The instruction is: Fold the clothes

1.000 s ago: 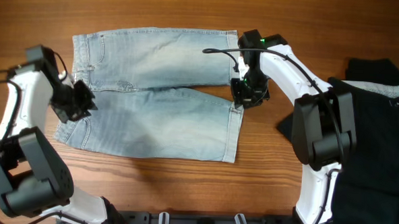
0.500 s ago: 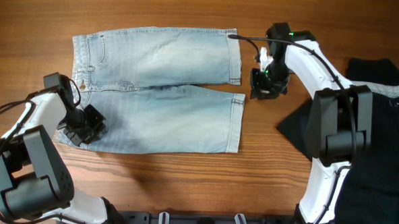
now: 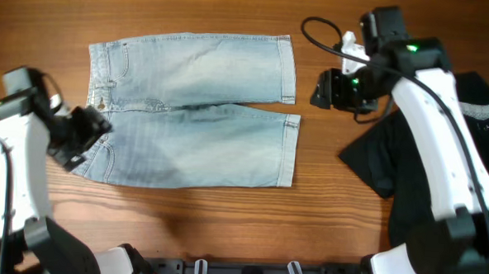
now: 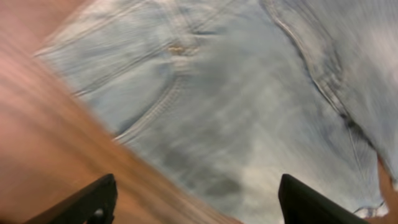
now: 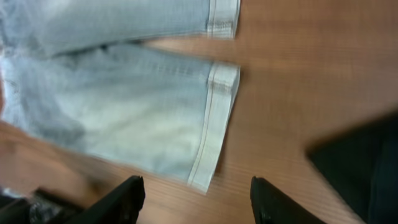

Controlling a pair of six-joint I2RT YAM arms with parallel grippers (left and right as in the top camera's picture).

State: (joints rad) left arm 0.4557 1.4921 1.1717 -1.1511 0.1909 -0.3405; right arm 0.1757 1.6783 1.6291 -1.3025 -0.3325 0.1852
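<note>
Left hand point(image 4: 196, 194) spread above the denim shorts point(image 3: 196, 110); right hand point(image 5: 198, 198) spread, empty, beside them.

I take this for a robotics lab bench: brown wood-grain tabletop point(image 3: 224, 235), white-and-black jointed left arm point(image 3: 11, 185) and right arm point(image 3: 443, 137), black mounting rail point(image 3: 247, 273) in front.

Both jaws wider, now clear of shorts point(image 3: 196, 110)
</note>
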